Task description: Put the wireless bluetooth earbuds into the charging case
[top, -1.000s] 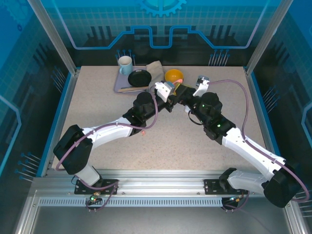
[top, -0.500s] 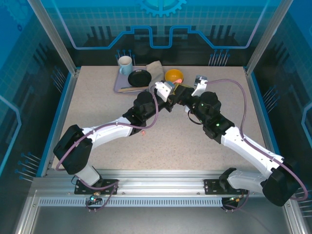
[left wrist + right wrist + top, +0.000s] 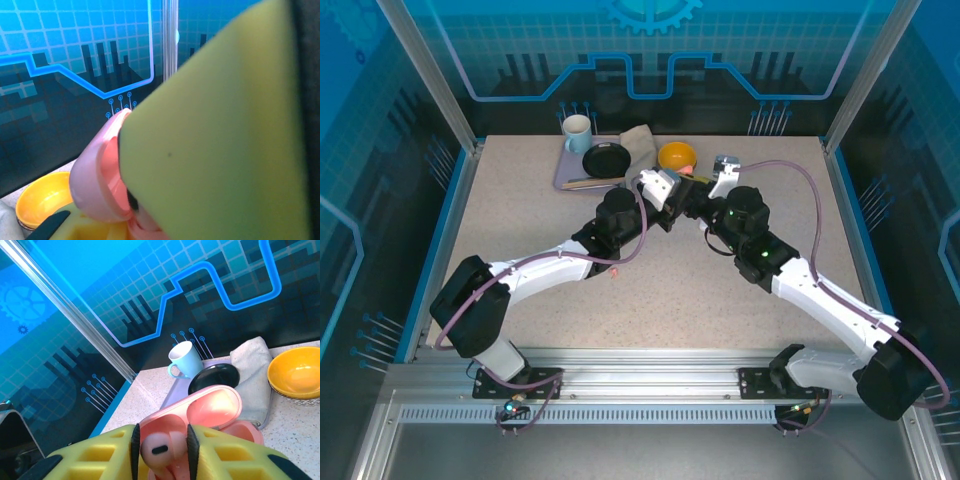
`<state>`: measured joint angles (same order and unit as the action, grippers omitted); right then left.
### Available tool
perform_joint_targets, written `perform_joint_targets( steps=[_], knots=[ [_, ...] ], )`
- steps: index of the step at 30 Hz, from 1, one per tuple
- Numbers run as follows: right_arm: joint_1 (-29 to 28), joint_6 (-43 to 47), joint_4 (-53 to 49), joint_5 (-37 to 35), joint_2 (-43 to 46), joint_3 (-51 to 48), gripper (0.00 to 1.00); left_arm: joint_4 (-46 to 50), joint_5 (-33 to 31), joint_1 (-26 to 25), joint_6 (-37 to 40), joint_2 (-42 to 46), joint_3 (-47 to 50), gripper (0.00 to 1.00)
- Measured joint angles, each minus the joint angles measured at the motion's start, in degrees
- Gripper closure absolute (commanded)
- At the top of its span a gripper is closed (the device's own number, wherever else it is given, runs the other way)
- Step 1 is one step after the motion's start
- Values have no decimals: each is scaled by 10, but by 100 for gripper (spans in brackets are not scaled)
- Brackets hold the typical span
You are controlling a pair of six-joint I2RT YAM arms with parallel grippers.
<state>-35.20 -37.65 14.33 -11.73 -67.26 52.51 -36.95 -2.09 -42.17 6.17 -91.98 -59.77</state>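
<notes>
A speckled beige table [image 3: 520, 200] sits inside blue, circuit-patterned walls, with a tray of dishes along its far edge at the upper middle of the overhead view. Just below that tray the two arms meet. The left gripper [image 3: 670, 192] is clamped tight on the open salmon-pink charging case [image 3: 215, 407], whose lid stands up in the lower centre of the right wrist view. At the bottom centre of that view, the right gripper [image 3: 162, 437] is opening its jaws, with a salmon-pink earbud [image 3: 159, 450] between the pads directly in front of the case's base. Whether the stem has entered its well is hidden. The likely failure is a stem slightly off its socket: it would catch on the rim, and a release then would let the earbud tip out and fall to the table. A hard push could also twist the case in the left jaws.
</notes>
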Motion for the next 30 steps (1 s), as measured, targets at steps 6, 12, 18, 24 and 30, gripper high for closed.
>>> perform_joint_targets(
  steps=[6, 12, 18, 24, 30],
  knots=[
    [11, -13, -23, 0, 0, 14, 59, -4, 3, 0, 0, 0, 0, 100],
    [24, -37, -38, 1, -2, 25, 55, -10, 4, 0, 0, 0, 0, 100],
    [34, -60, -38, 7, -3, 25, 44, -11, 4, 0, 0, 0, 0, 100],
    [41, -79, -50, 24, 26, 25, 36, -33, -3, 0, 0, 5, 15, 100],
    [41, -94, -95, 16, 127, 25, 31, -35, -7, 15, 0, 54, 74, 100]
  ],
)
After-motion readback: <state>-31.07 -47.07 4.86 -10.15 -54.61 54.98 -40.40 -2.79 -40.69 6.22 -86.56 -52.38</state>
